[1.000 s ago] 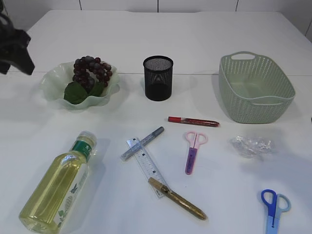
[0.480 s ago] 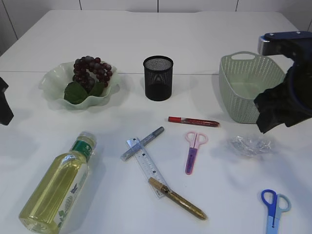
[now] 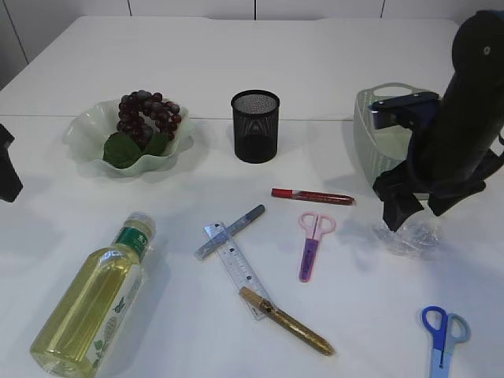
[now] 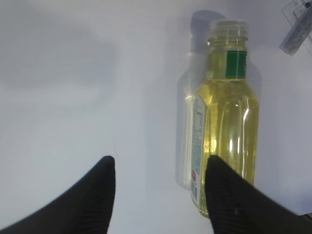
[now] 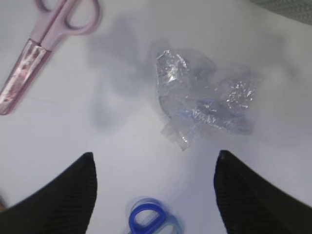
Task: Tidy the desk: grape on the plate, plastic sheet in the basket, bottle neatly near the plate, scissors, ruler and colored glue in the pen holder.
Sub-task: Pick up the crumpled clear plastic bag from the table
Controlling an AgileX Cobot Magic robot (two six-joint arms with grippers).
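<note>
One item only looks settled: the dark purple grape bunch (image 3: pixel 148 115) lies on the pale green scalloped plate (image 3: pixel 83 130), to the left of the black mesh pen holder (image 3: pixel 255 126). The rest of the tidying seems still to do.

The pen holder shows nothing standing in it. In front of it lie the red glue pen (image 3: pixel 313 195), the grey glue pen (image 3: pixel 231 231) crossing the clear plastic ruler (image 3: pixel 237 268), the gold glitter glue pen (image 3: pixel 287 320) over the ruler's near end, and the pink-handled scissors (image 3: pixel 312 244). A second pair, the blue-handled scissors (image 3: pixel 442 340), sits furthest from the pen holder, at the front right.

The clear bottle of yellow liquid (image 3: pixel 95 298) lies on its side, front left of the pen holder and well apart from the plate, so it is not yet placed neatly.

The crumpled clear plastic sheet (image 5: pixel 204 100) rests on the table right of the pen holder, just in front of the pale green woven basket (image 3: pixel 368 134), not in it. The right gripper (image 5: pixel 155 190) hovers above the sheet, jaws spread wide and holding nothing; picking it up looks like the step in hand. The left gripper (image 4: pixel 160 187) hangs near the bottle with jaws apart, empty.
</note>
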